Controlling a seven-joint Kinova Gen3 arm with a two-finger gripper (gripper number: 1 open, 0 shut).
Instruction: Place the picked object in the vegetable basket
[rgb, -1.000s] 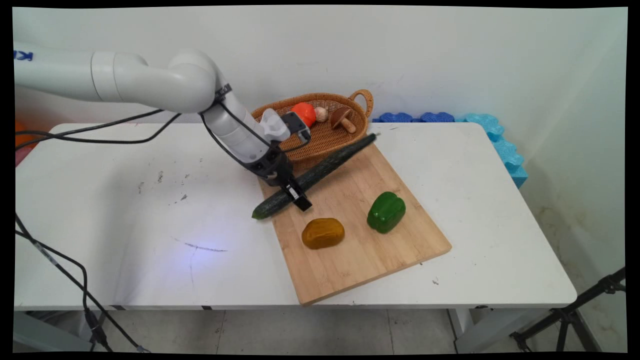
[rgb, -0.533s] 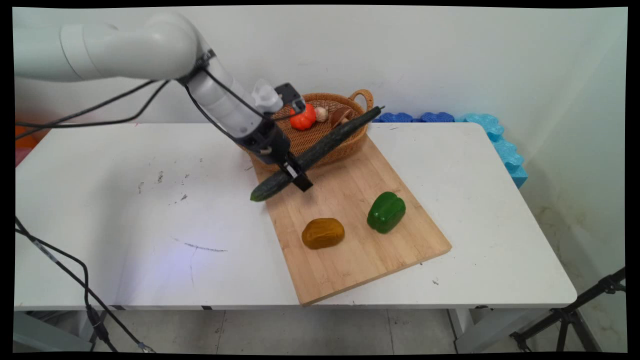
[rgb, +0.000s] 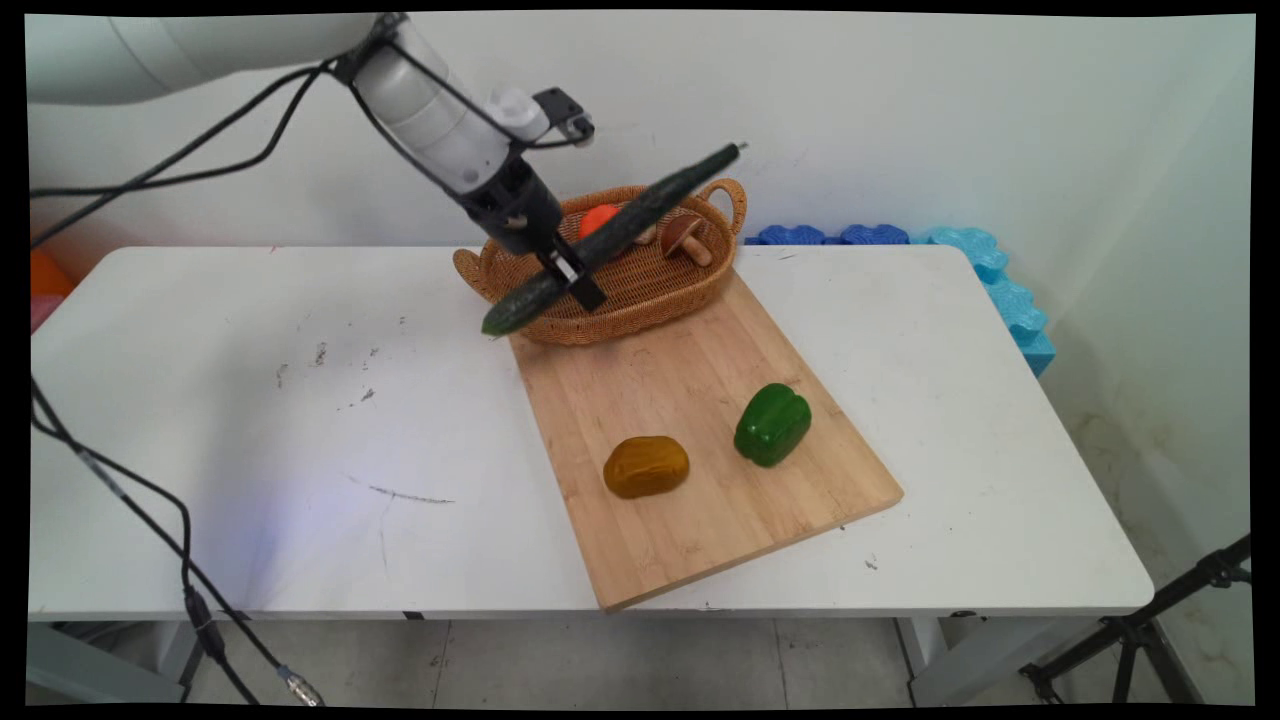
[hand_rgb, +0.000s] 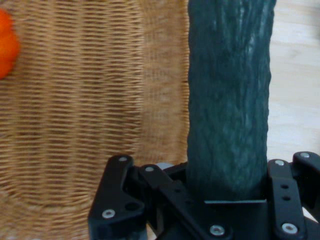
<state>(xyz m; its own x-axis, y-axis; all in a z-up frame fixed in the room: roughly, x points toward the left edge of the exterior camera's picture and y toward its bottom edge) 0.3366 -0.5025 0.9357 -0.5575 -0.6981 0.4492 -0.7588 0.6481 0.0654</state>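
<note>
One tabletop (rgb: 250, 420) carries one cutting board (rgb: 690, 500) and one basket (rgb: 640, 290) at the far side. One cucumber (rgb: 610, 235), tilted above the basket, is clamped off-centre in the claw (rgb: 565, 275); its long free end could swing or slip out. One pepper (rgb: 772, 424) and one potato (rgb: 646, 466) lie on the board.
</note>
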